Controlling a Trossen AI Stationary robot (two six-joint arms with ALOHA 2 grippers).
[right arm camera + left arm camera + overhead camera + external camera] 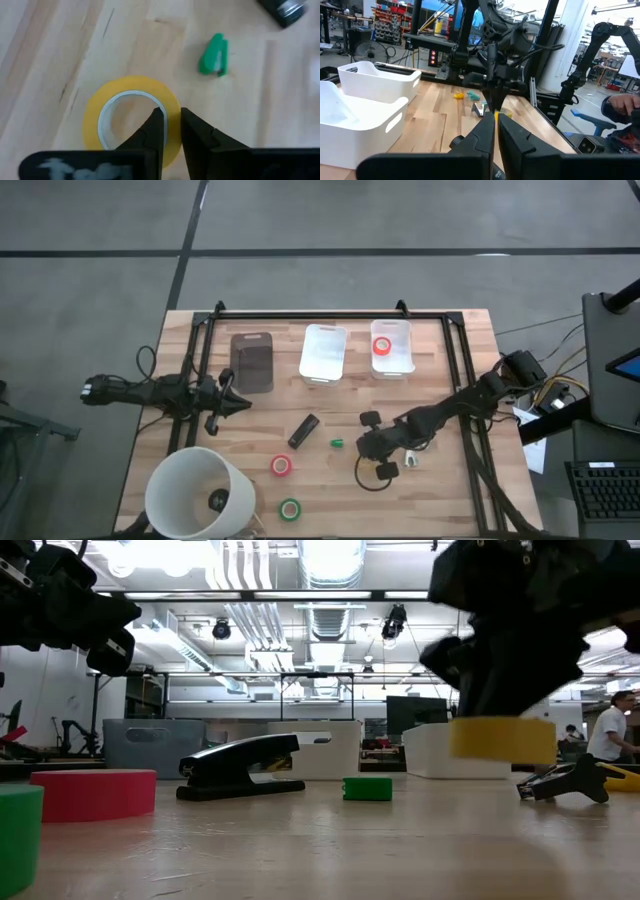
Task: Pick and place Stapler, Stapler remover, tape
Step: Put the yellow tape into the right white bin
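My right gripper (pixel 172 122) is shut on a yellow tape roll (pixel 131 117), which hangs just above the table (pixel 502 738), right of centre (pixel 368 444). The black stapler (pixel 303 430) lies flat at mid-table, with a tiny green piece (pixel 338 443) to its right. A red tape roll (pixel 282 466) and a green one (pixel 289 508) lie flat nearer the front edge. Another red roll (pixel 383 346) sits in the far right white bin (pixel 391 365). My left gripper (pixel 240 402) hovers shut and level at the table's left. A dark clawed tool (pixel 565 783) lies at the right. My right gripper has one finger (pixel 155 125) inside the yellow roll's hole and the other (pixel 200 135) outside, pinching the ring's wall (pixel 167 100) between them. The fingers slant down from above, coming from the table's right side. The roll hangs about level, lifted clear of the table.
Along the far edge stand a dark bin (pixel 252 361), a white bin (pixel 324 352) and the white bin with the red roll. A large white cone-shaped shade (pixel 200 492) stands at the front left corner. A black frame (pixel 330 314) borders the table.
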